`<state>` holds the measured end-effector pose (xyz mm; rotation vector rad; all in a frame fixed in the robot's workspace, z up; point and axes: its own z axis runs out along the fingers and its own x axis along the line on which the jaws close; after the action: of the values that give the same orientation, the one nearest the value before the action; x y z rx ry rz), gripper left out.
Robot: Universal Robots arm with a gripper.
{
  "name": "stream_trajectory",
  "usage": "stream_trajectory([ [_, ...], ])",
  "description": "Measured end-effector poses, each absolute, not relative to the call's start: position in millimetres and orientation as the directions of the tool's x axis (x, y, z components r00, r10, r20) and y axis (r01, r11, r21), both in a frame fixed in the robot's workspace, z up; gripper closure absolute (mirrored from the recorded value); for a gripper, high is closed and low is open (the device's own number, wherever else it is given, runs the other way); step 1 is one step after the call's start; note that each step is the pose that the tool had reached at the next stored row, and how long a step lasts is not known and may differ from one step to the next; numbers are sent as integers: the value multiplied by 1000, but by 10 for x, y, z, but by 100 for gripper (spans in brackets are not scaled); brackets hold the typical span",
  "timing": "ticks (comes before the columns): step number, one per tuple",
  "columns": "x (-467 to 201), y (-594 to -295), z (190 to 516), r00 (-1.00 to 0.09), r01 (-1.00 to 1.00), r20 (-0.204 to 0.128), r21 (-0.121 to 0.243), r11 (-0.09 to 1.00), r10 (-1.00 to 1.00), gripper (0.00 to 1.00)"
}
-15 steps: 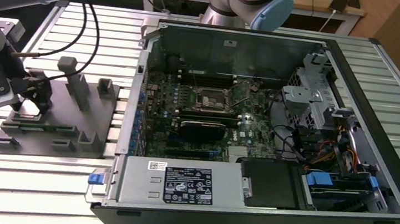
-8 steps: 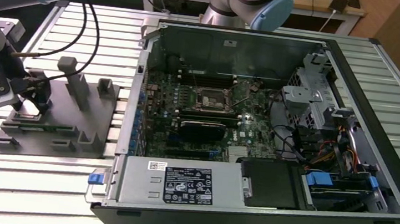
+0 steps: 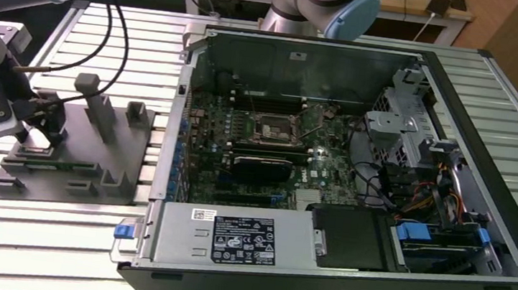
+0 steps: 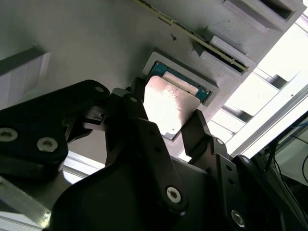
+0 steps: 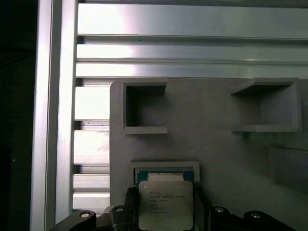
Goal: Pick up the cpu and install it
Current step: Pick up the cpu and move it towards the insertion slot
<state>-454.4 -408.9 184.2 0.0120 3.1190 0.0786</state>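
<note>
Second wrist view: black tool [image 4: 166, 114] clamped on flat square silvery cpu [image 4: 169, 102].

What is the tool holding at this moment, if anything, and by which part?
The tool holds the cpu by two opposite side edges, over its pocket in the gray fixture.

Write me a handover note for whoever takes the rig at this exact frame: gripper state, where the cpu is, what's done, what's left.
The gripper is shut on the cpu, with a finger on each of two opposite edges, in both wrist views.
The cpu is held at its pocket in the grey fixture, apparently lifted slightly clear. The fixture sits to the exterior view's left of the open computer case.
Done: cpu grasped.
Left: installing. The cpu is not yet at the motherboard socket.
</note>
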Motion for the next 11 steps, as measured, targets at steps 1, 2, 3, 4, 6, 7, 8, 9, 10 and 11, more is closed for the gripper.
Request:
stream_trajectory([
  [1, -4544, -4089, 1856, -1000, 7, -21, 50, 999, 8, 46],
  [2, -4544, -4089, 1872, -1000, 7, -21, 50, 999, 8, 46],
  [3, -4544, -4089, 1888, -1000, 7, -21, 50, 999, 8, 46],
  [4, -4544, -4089, 1904, -1000, 7, -21, 51, 999, 8, 46],
  [6, -4544, -4089, 1943, -1000, 7, -21, 51, 999, 8, 46],
  [7, -4544, -4089, 1964, -1000, 7, -21, 51, 999, 8, 46],
  [8, -4544, -4089, 1989, -1000, 7, -21, 51, 999, 8, 46],
  [9, -4544, -4089, 2018, -1000, 7, -21, 51, 999, 8, 46],
  [10, -4544, -4089, 2050, -1000, 7, -21, 51, 999, 8, 46],
  [11, -4544, -4089, 2082, -1000, 7, -21, 51, 999, 8, 46],
])
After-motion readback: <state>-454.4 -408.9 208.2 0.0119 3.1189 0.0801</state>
